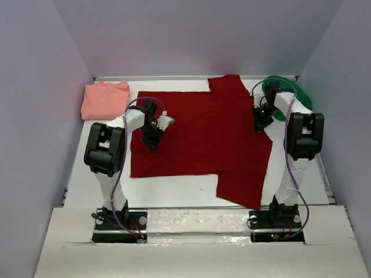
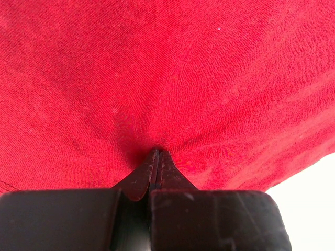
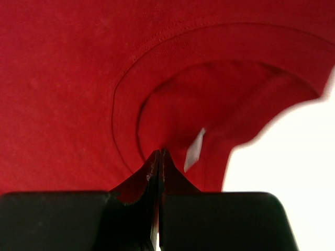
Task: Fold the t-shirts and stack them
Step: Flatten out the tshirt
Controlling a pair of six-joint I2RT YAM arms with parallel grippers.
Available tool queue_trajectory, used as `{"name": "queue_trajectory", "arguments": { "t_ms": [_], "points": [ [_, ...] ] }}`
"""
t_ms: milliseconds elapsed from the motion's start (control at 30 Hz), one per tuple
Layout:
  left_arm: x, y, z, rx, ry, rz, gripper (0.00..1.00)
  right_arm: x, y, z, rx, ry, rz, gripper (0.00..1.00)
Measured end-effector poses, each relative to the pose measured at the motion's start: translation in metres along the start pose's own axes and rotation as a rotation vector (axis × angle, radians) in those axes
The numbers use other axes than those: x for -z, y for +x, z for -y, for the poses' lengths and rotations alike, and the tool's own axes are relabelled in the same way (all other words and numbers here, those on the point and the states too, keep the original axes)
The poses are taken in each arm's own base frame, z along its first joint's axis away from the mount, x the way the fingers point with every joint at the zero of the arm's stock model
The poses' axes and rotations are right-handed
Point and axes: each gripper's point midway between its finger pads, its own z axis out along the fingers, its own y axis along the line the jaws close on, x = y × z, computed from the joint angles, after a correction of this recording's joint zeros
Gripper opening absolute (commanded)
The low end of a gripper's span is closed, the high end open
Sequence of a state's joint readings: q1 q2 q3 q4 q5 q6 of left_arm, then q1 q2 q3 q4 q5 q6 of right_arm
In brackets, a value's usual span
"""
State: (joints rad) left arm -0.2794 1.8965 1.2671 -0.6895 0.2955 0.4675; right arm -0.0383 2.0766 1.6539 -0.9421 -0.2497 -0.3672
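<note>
The dark red t-shirt (image 1: 203, 133) lies spread over the middle of the white table, one sleeve pointing to the back and one toward the front. My left gripper (image 1: 154, 143) is shut at the shirt's left part, and the cloth (image 2: 157, 78) puckers toward its tips (image 2: 157, 151). My right gripper (image 1: 258, 124) is shut at the shirt's right edge, its tips (image 3: 161, 151) pinching inside the neck opening beside the collar (image 3: 125, 89) and a white label (image 3: 194, 149). The salmon-pink t-shirt (image 1: 104, 99) lies folded at the back left. The bright green t-shirt (image 1: 302, 97) is bunched at the back right, partly behind the right arm.
The white table (image 1: 174, 197) is enclosed by grey walls on the left, back and right. Both arm bases stand at the near edge. Bare table shows in front of the red shirt and between it and the pink shirt.
</note>
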Motion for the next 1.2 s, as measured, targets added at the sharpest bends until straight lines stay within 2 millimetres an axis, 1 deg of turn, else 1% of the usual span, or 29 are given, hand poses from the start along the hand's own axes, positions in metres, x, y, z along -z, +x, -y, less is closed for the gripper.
{"name": "queue_trajectory", "arguments": {
  "t_ms": [67,167,400,533,700,800,900,1100,1200],
  "points": [
    [0.000,0.000,0.000,0.000,0.000,0.000,0.00,-0.012,0.005,-0.001,-0.010,-0.021,-0.033,0.00],
    [0.000,0.000,0.000,-0.003,0.000,0.001,0.00,-0.023,0.013,-0.003,-0.018,-0.043,-0.080,0.00],
    [0.000,0.001,0.000,-0.003,0.000,0.000,0.00,-0.026,0.005,0.000,-0.023,-0.041,-0.097,0.00],
    [0.000,0.001,0.000,-0.003,0.000,0.000,0.00,-0.029,-0.004,0.004,-0.037,-0.029,-0.104,0.00],
    [0.001,0.001,0.000,0.003,-0.001,-0.012,0.00,-0.032,-0.020,0.012,-0.047,-0.006,-0.092,0.00],
    [0.001,0.001,-0.001,0.009,0.000,-0.022,0.00,-0.034,-0.035,0.019,-0.051,0.011,-0.071,0.00],
    [0.001,0.001,-0.001,0.015,0.001,-0.033,0.00,-0.035,-0.041,0.023,-0.050,0.020,-0.064,0.00],
    [0.002,0.001,-0.002,0.025,0.003,-0.044,0.00,-0.035,-0.040,0.023,-0.045,0.029,-0.063,0.00],
    [0.002,0.002,-0.002,0.027,0.002,-0.046,0.00,-0.031,-0.032,0.021,-0.033,0.039,-0.059,0.00]
  ]
}}
